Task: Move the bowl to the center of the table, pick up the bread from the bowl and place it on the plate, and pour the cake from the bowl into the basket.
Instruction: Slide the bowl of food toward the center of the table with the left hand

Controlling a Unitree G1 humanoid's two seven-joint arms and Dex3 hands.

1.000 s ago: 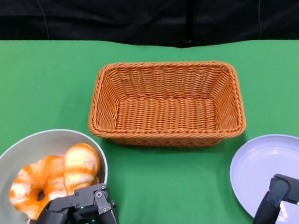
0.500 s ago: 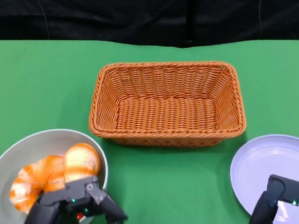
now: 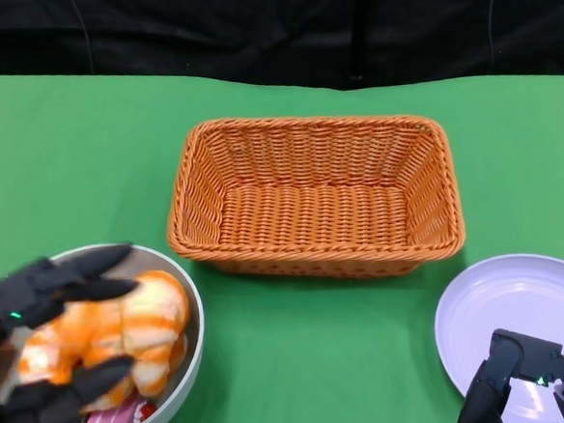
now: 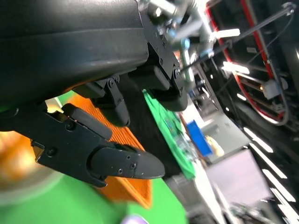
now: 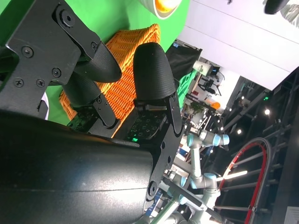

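Left hand (image 3: 40, 349), matte black and blurred, hangs over the near-left side of the bowl (image 3: 191, 319), fingers spread wide above and below the bread (image 3: 112, 335), nothing visibly gripped; a second ago it sat lower at the bowl's near rim with fingers tucked, now it has come up and across the bowl; bowl is smooth grey, round, sitting left of and nearer than the basket (image 3: 310, 195), just beside the basket's front-left corner; bread is glossy orange with white streaks, lumpy ring-like shape, lying in the bowl; a pink blocky piece, probably the cake (image 3: 113, 419), shows under it at the bowl's near side, uncovered since the earlier frame; basket is orange woven wicker, rectangular, ribbed walls; plate (image 3: 501, 303) is smooth pale lavender, round, right of and nearer than the basket; right hand (image 3: 527, 393) rests at the plate's near edge, fingers apart, holding nothing, barely moved; table (image 3: 75, 158) is flat green cloth.
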